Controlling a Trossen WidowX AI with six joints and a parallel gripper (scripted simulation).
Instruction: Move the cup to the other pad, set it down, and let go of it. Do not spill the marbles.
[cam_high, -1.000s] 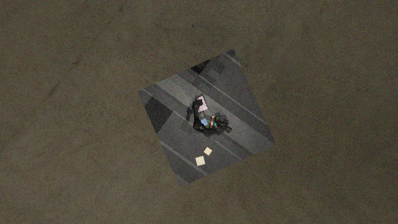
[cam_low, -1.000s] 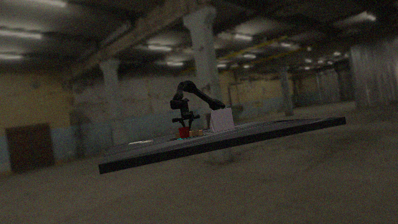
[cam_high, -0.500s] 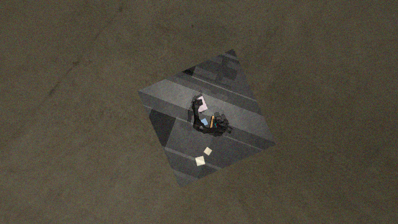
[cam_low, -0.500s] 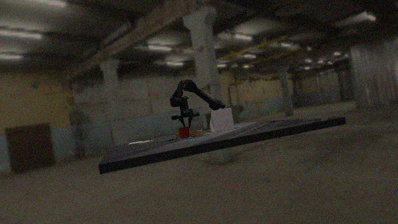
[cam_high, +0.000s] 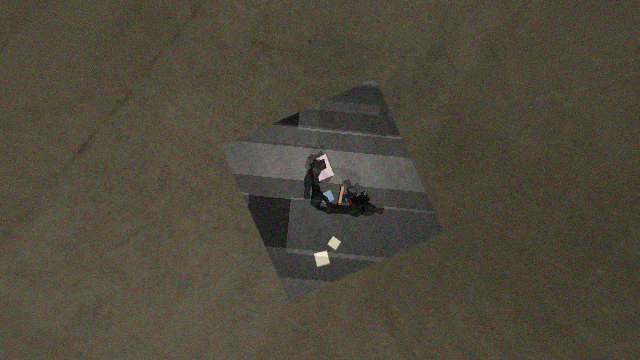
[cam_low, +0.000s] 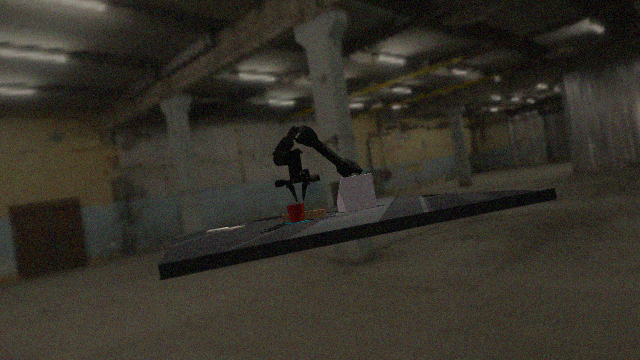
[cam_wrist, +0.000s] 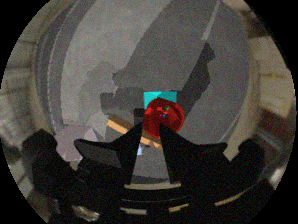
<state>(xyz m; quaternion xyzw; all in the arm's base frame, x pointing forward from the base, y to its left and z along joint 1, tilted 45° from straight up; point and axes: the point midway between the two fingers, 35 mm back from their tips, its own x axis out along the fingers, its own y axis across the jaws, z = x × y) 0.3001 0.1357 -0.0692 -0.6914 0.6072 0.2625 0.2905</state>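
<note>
Exterior shot has the gripper (cam_low: 298, 192) hanging right above the red cup (cam_low: 296, 212), fingers parted and holding nothing, cup upright straight below them on its pad (cam_wrist: 157, 99).

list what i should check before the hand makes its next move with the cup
1. Red cup upright: ok.
2. Hand free of the cup: ok, its tips hang above the rim, not touching.
3. Hand holding nothing: ok, fingers partly open.
4. Cup on a pad: ok, the cyan pad shows at its base.
5. Marbles inside the cup: ok, small green and blue ones show in the wrist view.
6. Whether this is the goal pad: cannot tell.
</note>
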